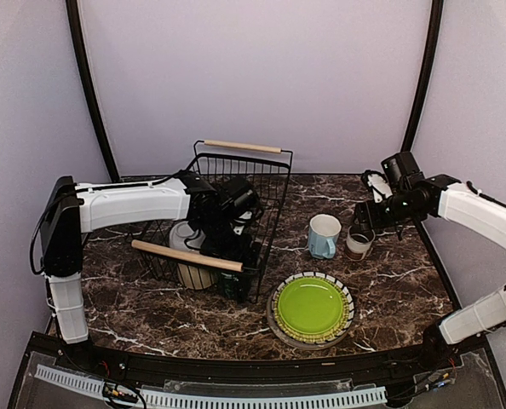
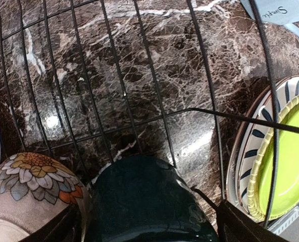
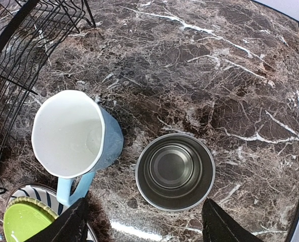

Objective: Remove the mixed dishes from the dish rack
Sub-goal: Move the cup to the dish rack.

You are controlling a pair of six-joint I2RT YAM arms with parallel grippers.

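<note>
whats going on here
The left tool is down inside the rack, straddling the dark green mug; whether it grips is unclear. The right tool hangs open above the cup, which stands on the table beside the blue mug. A green plate sits on a striped plate nearby. Bowls are in the rack too.

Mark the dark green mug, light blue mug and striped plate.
dark green mug (image 2: 139, 201): left wrist view, its outer wall.
light blue mug (image 3: 66, 132): right wrist view, white inside.
striped plate (image 2: 249, 148): left wrist view, exposed rim.
</note>
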